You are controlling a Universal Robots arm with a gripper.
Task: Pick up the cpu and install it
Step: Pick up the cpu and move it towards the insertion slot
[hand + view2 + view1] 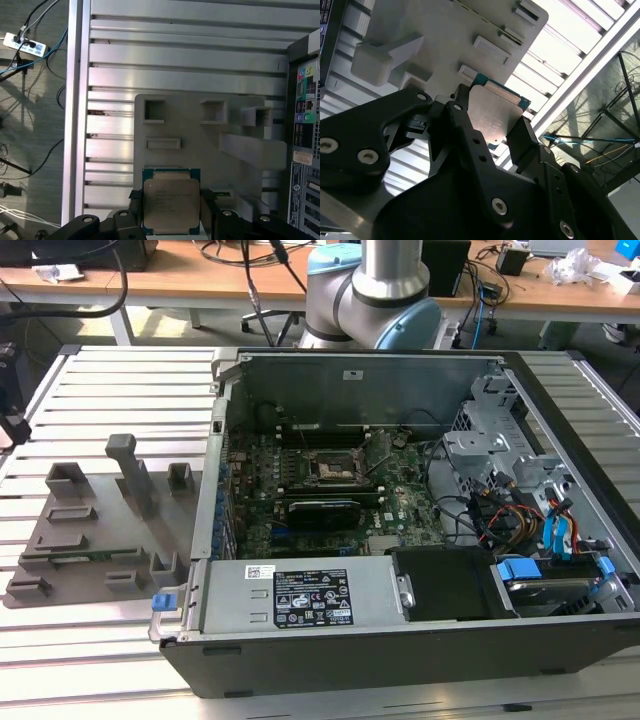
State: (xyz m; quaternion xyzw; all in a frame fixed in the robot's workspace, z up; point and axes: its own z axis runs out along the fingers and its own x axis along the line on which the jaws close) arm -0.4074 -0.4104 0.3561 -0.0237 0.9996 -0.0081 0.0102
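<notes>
We hold the cpu [171, 200] clamped between our fingers [208, 202] above the grey tray [190, 131] on the counter [175, 75], so the grab looks done, but the socket [330, 468] in the middle of the exterior view is not yet filled.

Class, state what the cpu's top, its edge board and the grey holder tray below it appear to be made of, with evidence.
The cpu top: likely metal, silvery-grey with a dull sheen. Its rim: green circuit board, probably laminate. The grey holder tray: matte, moulded-looking, probably plastic; no shine.
</notes>
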